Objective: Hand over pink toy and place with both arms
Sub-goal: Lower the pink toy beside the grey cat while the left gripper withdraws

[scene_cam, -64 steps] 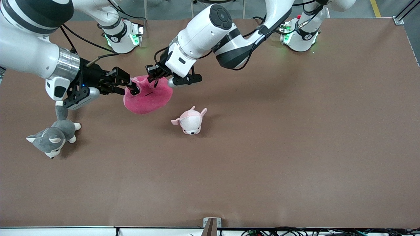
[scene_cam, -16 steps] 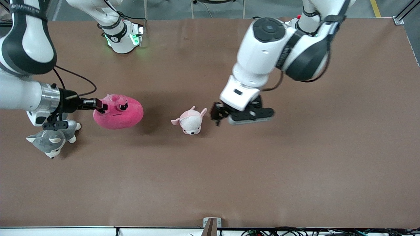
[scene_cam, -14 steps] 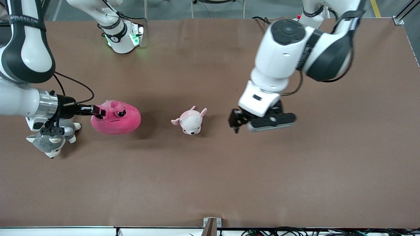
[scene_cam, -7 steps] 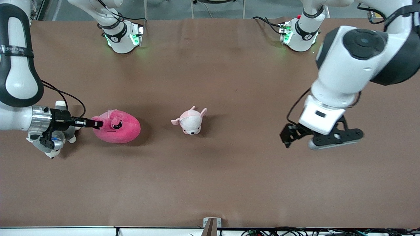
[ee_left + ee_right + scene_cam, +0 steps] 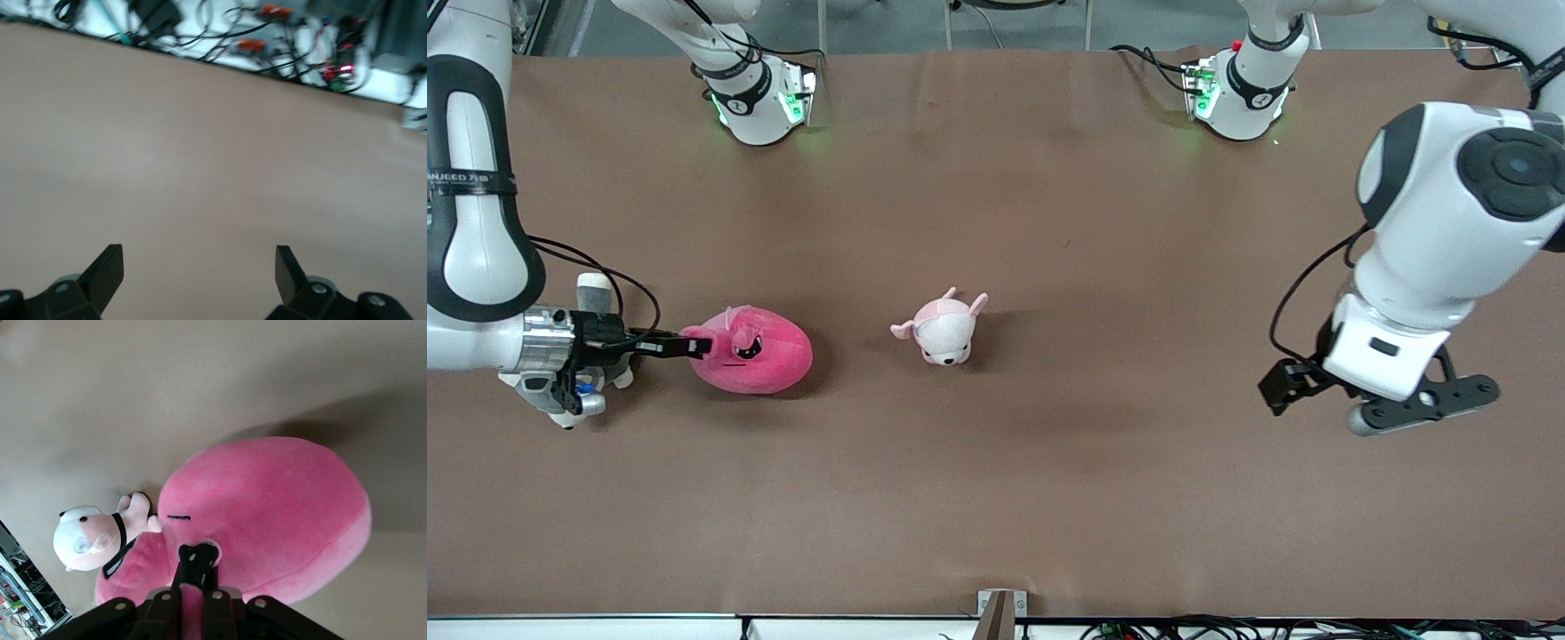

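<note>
The pink toy hangs above the table at about nine o'clock from the small pale plush, toward the right arm's end. The right gripper has its fingers pressed together on the toy's edge near the eyes, still some way above the table. The grey plush dog lies mostly hidden under that wrist. The left gripper, fingers spread and holding nothing, waits over bare table at three o'clock, well apart
</note>
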